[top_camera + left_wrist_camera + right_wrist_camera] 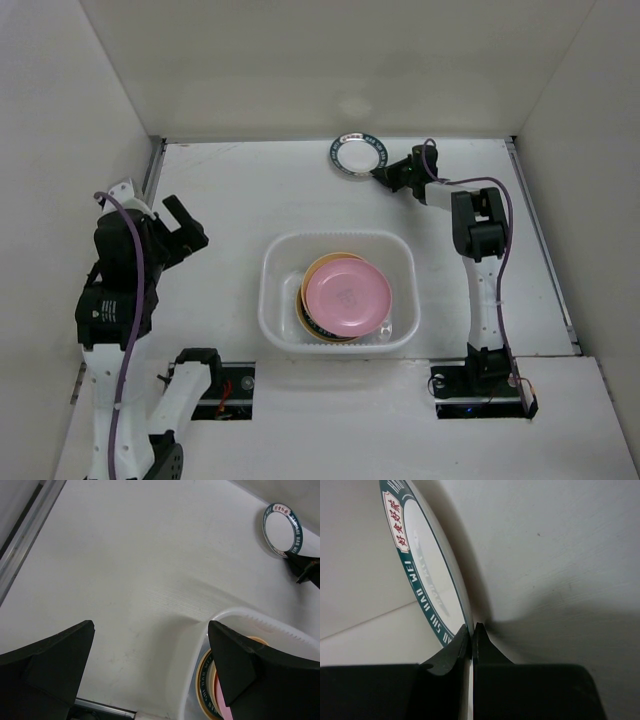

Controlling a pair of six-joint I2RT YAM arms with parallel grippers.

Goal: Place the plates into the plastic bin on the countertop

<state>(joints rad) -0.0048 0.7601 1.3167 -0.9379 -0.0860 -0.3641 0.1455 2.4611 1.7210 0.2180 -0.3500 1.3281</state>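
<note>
The green-rimmed plate is the only plate I see outside the bin. It is at the far edge of the countertop, close to the back wall and well apart from the bin. The right gripper has hold of it: in the right wrist view the two fingers are closed tight on the thin rim, at the near right side of the plate. I cannot tell from the pictures whether the plate is already raised a little or rests flat.

The plastic bin stands in the middle of the countertop, nearer to the arms. It holds a stack of plates with a pink plate on top, a yellow-orange plate showing under it, and a dark patterned rim lower down.

The left gripper hangs to the left of the bin, its jaws fully apart and holding nothing.

In my judgement the step in hand is the pick of the last plate, and the task is nearly finished. The next move calls for lifting the plate by its rim, carrying it toward the arms until it is over the bin, and lowering it on the pink plate before letting go. A grip on the rim alone is small, so the plate may swing or slip if the motion is quick.
</note>
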